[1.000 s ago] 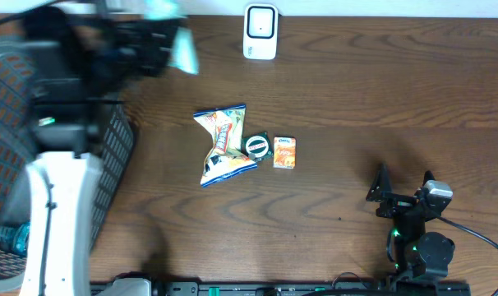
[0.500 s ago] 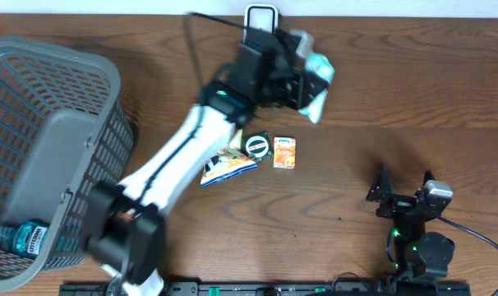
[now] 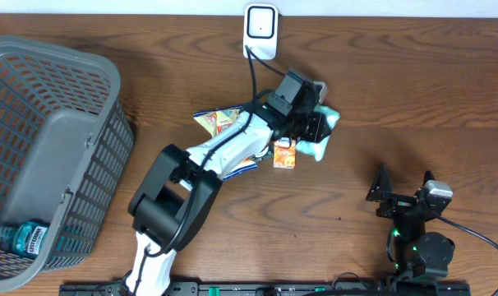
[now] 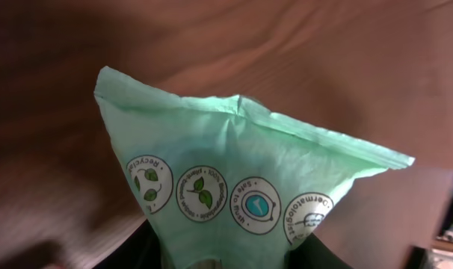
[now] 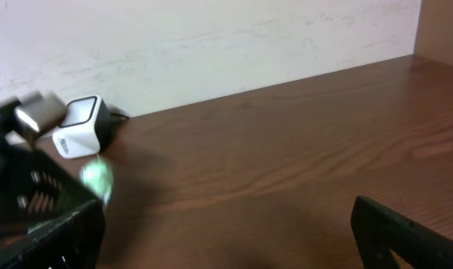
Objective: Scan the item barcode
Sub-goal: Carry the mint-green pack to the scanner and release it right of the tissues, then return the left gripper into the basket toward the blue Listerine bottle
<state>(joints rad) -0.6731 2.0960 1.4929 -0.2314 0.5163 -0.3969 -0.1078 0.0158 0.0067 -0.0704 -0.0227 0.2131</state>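
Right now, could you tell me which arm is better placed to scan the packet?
Left: the left pincer holds the green packet near the scanner; the right pincer stands open, farther off.

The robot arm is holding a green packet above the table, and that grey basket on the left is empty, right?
Not quite. The grey basket is not empty: a blue bottle lies in one corner of it, as the overhead view shows. The left gripper does hold the green packet above the table.
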